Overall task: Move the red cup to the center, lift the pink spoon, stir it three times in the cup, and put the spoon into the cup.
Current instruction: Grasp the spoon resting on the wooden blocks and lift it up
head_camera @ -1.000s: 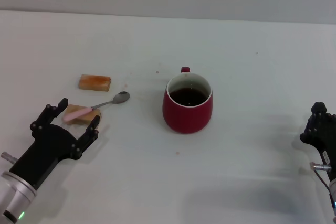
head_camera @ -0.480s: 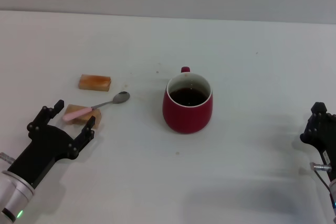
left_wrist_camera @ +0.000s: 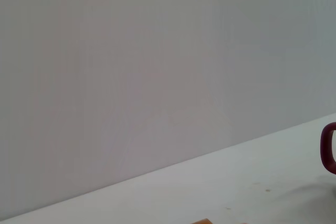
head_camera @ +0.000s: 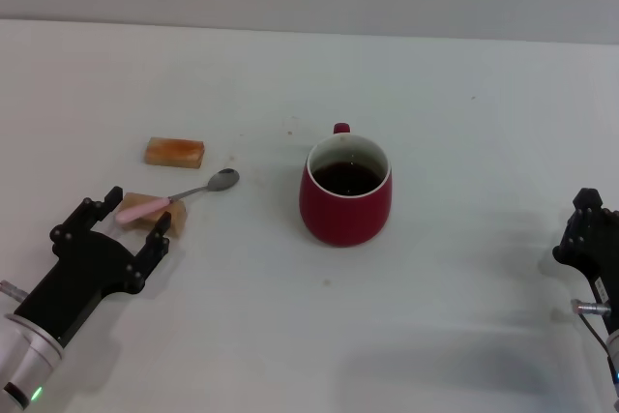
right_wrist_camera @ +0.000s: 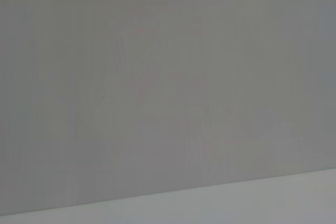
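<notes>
Left claw [head_camera: 131, 220]: drawn back slightly toward the near left since the earlier frame, fingers spread, one on either side of the handle end of the pink spoon [head_camera: 179, 195], which lies untouched with its handle propped on a tan block [head_camera: 155, 212], a second tan block [head_camera: 175, 152] farther off. Red cup [head_camera: 345, 191]: upright at the middle of the surface [head_camera: 464, 123], so that step looks done; lifting, stirring and dropping in remain. Right claw [head_camera: 592, 239]: parked at the near right, cut off by the edge, fingers shut on nothing.
</notes>
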You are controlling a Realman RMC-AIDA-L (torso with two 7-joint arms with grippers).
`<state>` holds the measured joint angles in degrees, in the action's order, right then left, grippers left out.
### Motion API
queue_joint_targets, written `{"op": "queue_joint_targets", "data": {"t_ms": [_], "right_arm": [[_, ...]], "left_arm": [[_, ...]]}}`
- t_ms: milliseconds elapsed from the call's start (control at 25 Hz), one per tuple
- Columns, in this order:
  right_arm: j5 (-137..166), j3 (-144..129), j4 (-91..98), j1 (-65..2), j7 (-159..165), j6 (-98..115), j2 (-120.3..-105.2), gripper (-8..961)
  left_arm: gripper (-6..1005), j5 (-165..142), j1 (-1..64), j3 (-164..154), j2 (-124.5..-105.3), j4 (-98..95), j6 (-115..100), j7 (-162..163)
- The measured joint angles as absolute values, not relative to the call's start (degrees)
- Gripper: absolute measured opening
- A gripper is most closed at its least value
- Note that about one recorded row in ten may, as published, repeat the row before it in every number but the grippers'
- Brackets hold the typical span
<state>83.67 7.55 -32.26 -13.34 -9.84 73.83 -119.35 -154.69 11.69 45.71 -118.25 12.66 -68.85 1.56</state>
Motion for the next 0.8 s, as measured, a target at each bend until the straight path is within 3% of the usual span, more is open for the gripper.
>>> {"op": "queue_joint_targets", "data": {"t_ms": [120, 320, 560, 800], "right_arm": [[83.7, 7.6, -32.3, -13.4, -9.8, 73.8, -119.35, -1], [83.7, 7.6, -32.3, -13.4, -9.8, 73.8, -119.35, -1], [83.7, 7.6, -32.3, -13.4, -9.8, 73.8, -119.35, -1], [83.7, 7.6, -32.3, -13.5, -9.8, 73.8, -119.35, 0]], "left_arm": [[723, -154.7, 11.7, 45.8, -118.22, 12.7, -68.8, 1.6], [504, -154.7, 11.7, 45.8, -118.28, 12.7, -68.8, 1.5], [486, -155.1, 11.6, 45.7, -118.18, 12.6, -69.6, 0.7], [326, -154.6, 11.0, 47.8, -118.48, 12.9, -71.1, -3.1]]}}
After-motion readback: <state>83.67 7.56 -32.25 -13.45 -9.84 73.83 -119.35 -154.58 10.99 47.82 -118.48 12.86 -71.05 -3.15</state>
